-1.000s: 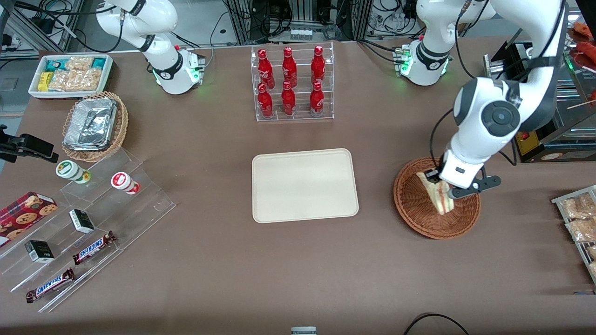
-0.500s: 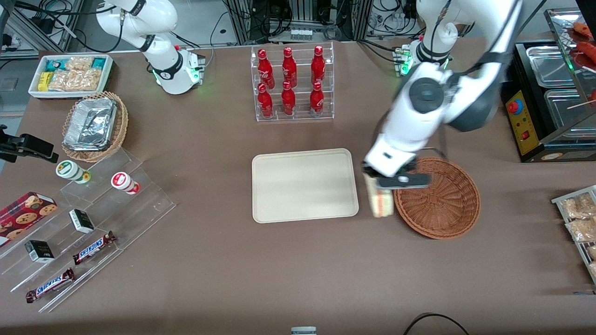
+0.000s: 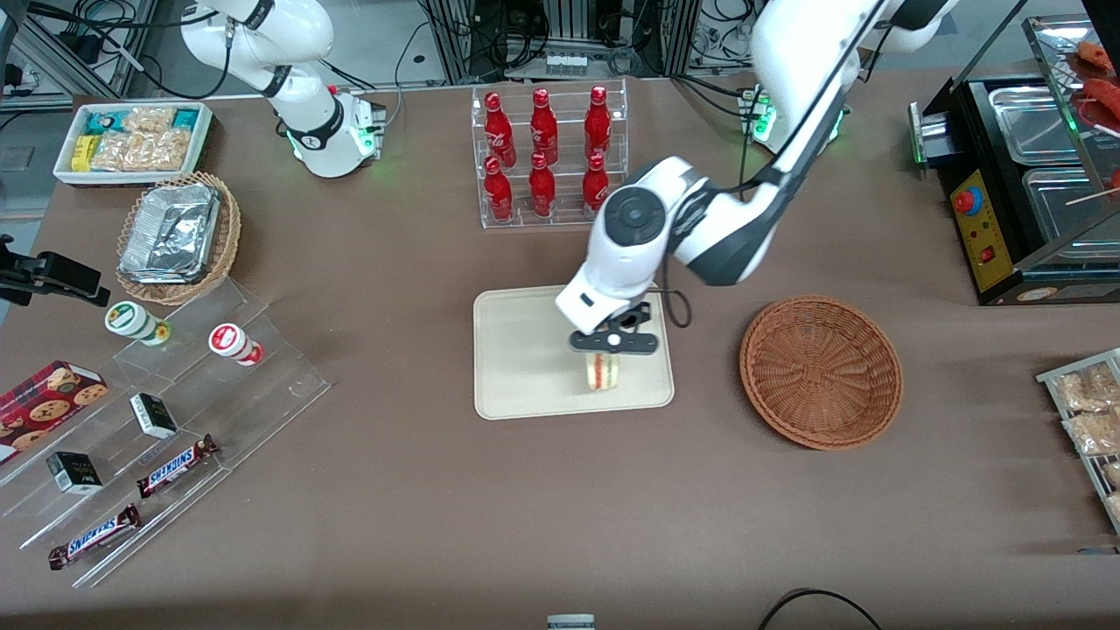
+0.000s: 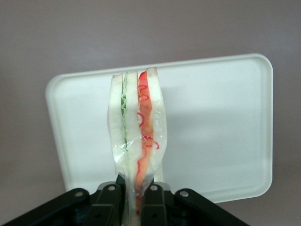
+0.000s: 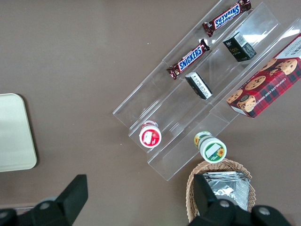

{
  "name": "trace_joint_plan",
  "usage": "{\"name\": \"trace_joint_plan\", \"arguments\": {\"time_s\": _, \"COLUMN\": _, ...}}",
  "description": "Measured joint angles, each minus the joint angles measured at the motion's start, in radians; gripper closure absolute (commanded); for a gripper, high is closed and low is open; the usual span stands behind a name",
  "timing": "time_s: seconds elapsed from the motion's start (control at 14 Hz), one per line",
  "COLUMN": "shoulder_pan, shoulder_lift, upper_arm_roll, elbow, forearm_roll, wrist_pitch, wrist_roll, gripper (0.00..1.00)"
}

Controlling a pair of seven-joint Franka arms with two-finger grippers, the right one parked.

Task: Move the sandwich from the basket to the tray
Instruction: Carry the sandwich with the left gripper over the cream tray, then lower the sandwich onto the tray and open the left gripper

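The sandwich (image 3: pixel 601 372) (image 4: pixel 136 136), a plastic-wrapped wedge of white bread with red, orange and green layers, hangs just above the cream tray (image 3: pixel 525 350) (image 4: pixel 216 132). My gripper (image 3: pixel 605 348) (image 4: pixel 135 200) is shut on its narrow end, directly over the part of the tray nearest the basket. The round reddish-brown wicker basket (image 3: pixel 821 371) sits on the table beside the tray, toward the working arm's end, with nothing in it.
A clear rack of red bottles (image 3: pixel 547 157) stands farther from the front camera than the tray. Toward the parked arm's end are a tan basket of foil containers (image 3: pixel 175 236), a white snack bin (image 3: pixel 131 140) and an acrylic stand with candy bars (image 3: pixel 175 468).
My gripper has lifted the sandwich out of the basket and carried it sideways, past the tray's edge, to a spot over the tray. The basket now holds nothing.
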Motion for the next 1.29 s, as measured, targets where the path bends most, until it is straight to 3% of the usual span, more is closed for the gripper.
{"name": "trace_joint_plan", "arguments": {"time_s": 0.29, "shoulder_pan": -0.058, "shoulder_lift": 0.1, "upper_arm_roll": 0.001, "elbow": 0.013, "forearm_roll": 0.001, "wrist_pitch": 0.088, "wrist_roll": -0.036, "gripper": 1.0}}
{"name": "trace_joint_plan", "arguments": {"time_s": 0.71, "shoulder_pan": -0.072, "shoulder_lift": 0.139, "upper_arm_roll": 0.002, "elbow": 0.014, "forearm_roll": 0.003, "wrist_pitch": 0.092, "wrist_roll": -0.142, "gripper": 1.0}}
{"name": "trace_joint_plan", "arguments": {"time_s": 0.79, "shoulder_pan": -0.076, "shoulder_lift": 0.141, "upper_arm_roll": 0.002, "elbow": 0.014, "forearm_roll": 0.003, "wrist_pitch": 0.092, "wrist_roll": -0.16, "gripper": 0.81}}
{"name": "trace_joint_plan", "arguments": {"time_s": 0.93, "shoulder_pan": -0.089, "shoulder_lift": 0.145, "upper_arm_roll": 0.003, "elbow": 0.012, "forearm_roll": 0.014, "wrist_pitch": 0.091, "wrist_roll": -0.196, "gripper": 0.75}}
{"name": "trace_joint_plan", "arguments": {"time_s": 1.0, "shoulder_pan": -0.094, "shoulder_lift": 0.15, "upper_arm_roll": 0.003, "elbow": 0.01, "forearm_roll": 0.037, "wrist_pitch": 0.09, "wrist_roll": -0.21, "gripper": 0.47}}
{"name": "trace_joint_plan", "arguments": {"time_s": 1.07, "shoulder_pan": -0.096, "shoulder_lift": 0.156, "upper_arm_roll": 0.003, "elbow": 0.01, "forearm_roll": 0.056, "wrist_pitch": 0.09, "wrist_roll": -0.219, "gripper": 0.0}}
{"name": "trace_joint_plan", "arguments": {"time_s": 1.29, "shoulder_pan": -0.097, "shoulder_lift": 0.161, "upper_arm_roll": 0.004, "elbow": 0.012, "forearm_roll": 0.078, "wrist_pitch": 0.091, "wrist_roll": -0.221, "gripper": 0.0}}
